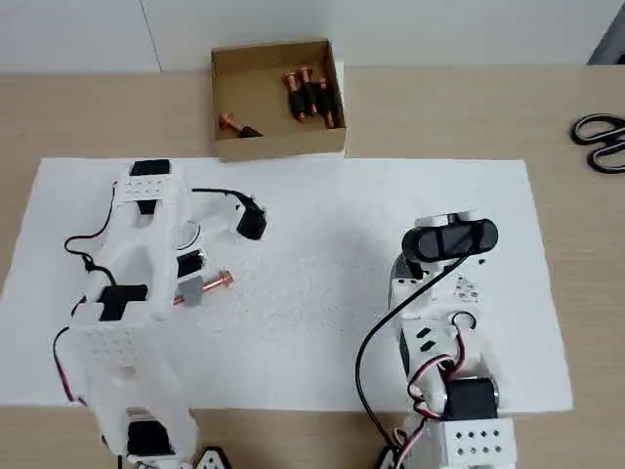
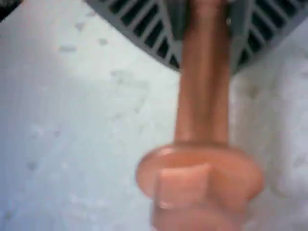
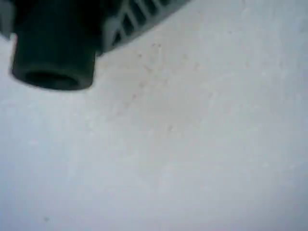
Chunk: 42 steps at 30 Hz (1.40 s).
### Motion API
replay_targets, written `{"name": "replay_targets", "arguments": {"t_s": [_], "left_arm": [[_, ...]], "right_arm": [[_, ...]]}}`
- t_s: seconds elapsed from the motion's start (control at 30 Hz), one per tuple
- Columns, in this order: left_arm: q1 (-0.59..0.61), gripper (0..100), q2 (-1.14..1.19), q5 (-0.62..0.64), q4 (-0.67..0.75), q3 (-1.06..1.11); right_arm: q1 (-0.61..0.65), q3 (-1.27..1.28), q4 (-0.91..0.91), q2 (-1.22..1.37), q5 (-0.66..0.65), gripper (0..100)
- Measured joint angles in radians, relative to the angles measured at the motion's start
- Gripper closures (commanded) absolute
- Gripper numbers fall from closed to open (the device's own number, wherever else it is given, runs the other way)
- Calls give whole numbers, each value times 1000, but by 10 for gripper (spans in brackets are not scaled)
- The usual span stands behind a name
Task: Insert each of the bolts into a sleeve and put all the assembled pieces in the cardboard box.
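Your left jaws are clamped on the shank of the bolt [image 2: 202, 120], near left over the white sheet [image 1: 322, 293]. Your right jaws appear to grip the black sleeve [image 3: 53, 57] — well apart, at right. Square both axes before pushing — a tilted bolt would likely jam.

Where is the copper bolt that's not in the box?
In the high view, the copper bolt is clamped in the left pincer over the left part of the white mat, well short of the cardboard box.
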<state>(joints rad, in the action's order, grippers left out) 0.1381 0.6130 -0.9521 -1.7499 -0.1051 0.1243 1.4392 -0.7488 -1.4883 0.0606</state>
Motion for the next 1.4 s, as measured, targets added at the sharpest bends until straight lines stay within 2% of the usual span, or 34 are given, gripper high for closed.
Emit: {"name": "replay_targets", "arguments": {"t_s": [0.17, 0.6, 1.23, 1.4], "left_arm": [[0, 865, 2, 118, 0, -8], [-12, 865, 29, 284, -3, -69], [-135, 863, -2, 425, -14, -101], [-279, 863, -146, 482, 8, -175]], "right_arm": [[0, 0, 0, 0, 0, 995], [0, 0, 0, 0, 0, 995], [0, 0, 0, 0, 0, 995], [2, 0, 0, 0, 0, 995]]}}
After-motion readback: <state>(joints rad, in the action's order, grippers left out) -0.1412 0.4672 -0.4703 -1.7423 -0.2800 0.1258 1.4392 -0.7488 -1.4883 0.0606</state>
